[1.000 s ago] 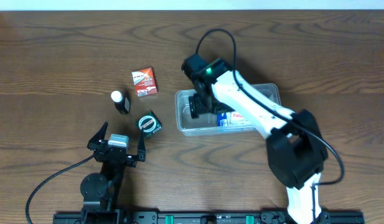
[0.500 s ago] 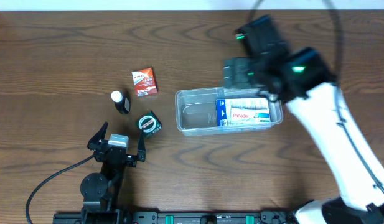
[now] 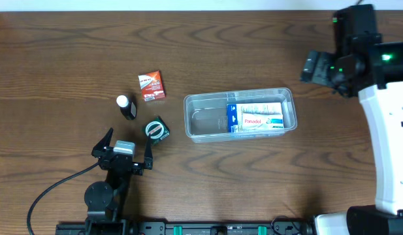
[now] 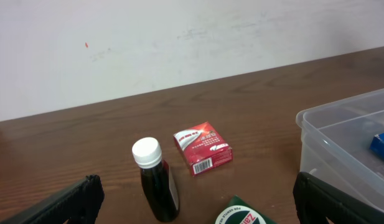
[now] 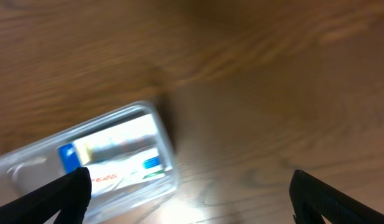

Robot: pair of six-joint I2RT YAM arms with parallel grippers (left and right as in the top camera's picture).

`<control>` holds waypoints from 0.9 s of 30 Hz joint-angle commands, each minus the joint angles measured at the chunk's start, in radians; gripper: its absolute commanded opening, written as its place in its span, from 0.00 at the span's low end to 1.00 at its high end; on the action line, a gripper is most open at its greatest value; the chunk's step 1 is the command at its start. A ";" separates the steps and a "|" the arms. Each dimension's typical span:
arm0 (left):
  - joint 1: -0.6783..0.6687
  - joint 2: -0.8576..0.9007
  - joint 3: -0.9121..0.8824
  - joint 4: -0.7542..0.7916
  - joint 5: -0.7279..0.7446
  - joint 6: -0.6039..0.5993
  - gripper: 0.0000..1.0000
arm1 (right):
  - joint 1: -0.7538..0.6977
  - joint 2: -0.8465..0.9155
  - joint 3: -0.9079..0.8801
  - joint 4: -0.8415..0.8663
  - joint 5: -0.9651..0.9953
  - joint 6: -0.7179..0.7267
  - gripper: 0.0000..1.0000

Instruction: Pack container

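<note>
The clear plastic container (image 3: 201, 119) lies mid-table with a white and blue Panadol box (image 3: 255, 117) in its right half. It also shows in the right wrist view (image 5: 30, 168) and the left wrist view (image 4: 341, 134). A red box (image 3: 151, 85), a dark bottle with a white cap (image 3: 127, 107) and a green box with a round label (image 3: 157, 129) lie left of it. My left gripper (image 3: 125, 152) is open and empty, near the green box. My right gripper (image 3: 317, 66) is open and empty, high at the far right, away from the container.
The table is brown wood (image 3: 70, 59). A black cable (image 3: 51, 189) runs from the left arm's base at the front left. A white wall (image 4: 179, 37) stands behind the table's far edge.
My right arm has swung from over the container's left half up and to the far right. The Panadol box now lies uncovered in the container. The left arm has not moved.
</note>
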 commanded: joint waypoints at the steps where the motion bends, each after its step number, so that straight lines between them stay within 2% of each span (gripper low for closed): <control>1: 0.005 -0.006 -0.019 -0.030 0.003 0.009 0.98 | -0.070 -0.003 -0.037 0.005 0.013 -0.013 0.99; 10: 0.005 -0.006 -0.019 -0.030 0.003 0.010 0.98 | -0.228 -0.003 -0.246 0.109 0.004 -0.011 0.99; 21: 0.005 -0.005 -0.019 -0.032 0.003 0.008 0.98 | -0.271 -0.003 -0.396 0.137 0.001 0.002 0.99; 27: 0.005 0.029 -0.018 -0.034 0.003 -0.186 0.98 | -0.271 -0.003 -0.403 0.139 0.001 0.003 0.99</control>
